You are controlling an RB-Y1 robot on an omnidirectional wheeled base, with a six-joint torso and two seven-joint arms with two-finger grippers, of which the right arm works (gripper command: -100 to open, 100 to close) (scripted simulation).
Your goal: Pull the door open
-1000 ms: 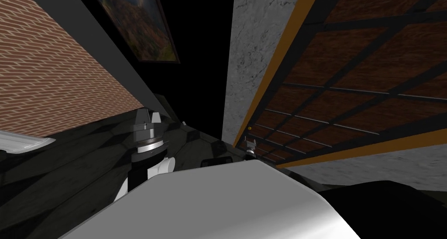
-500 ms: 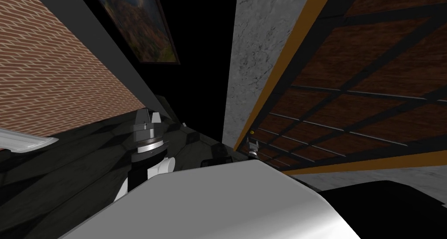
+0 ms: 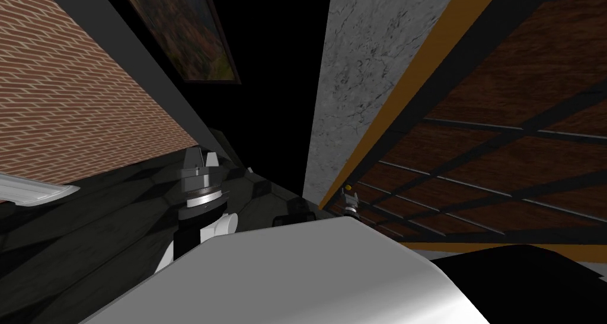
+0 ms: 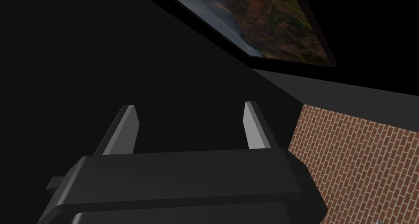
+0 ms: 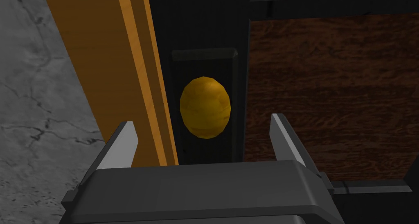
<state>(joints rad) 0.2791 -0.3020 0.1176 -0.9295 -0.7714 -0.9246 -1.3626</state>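
The right claw (image 5: 201, 120) is spread apart, lined up on the yellow knob (image 5: 205, 107) at centre frame, not clamped. The brown door (image 5: 327, 90) looks shut; gripping and pulling remain. The left claw (image 4: 190, 107) hangs apart, holding nothing.

The left gripper (image 4: 190, 106) holds its two light grey fingers (image 4: 124, 131) wide apart above its dark body. Beyond them are a dark wall (image 4: 102, 49), a framed picture (image 4: 266, 21) and a brick wall (image 4: 360, 164).
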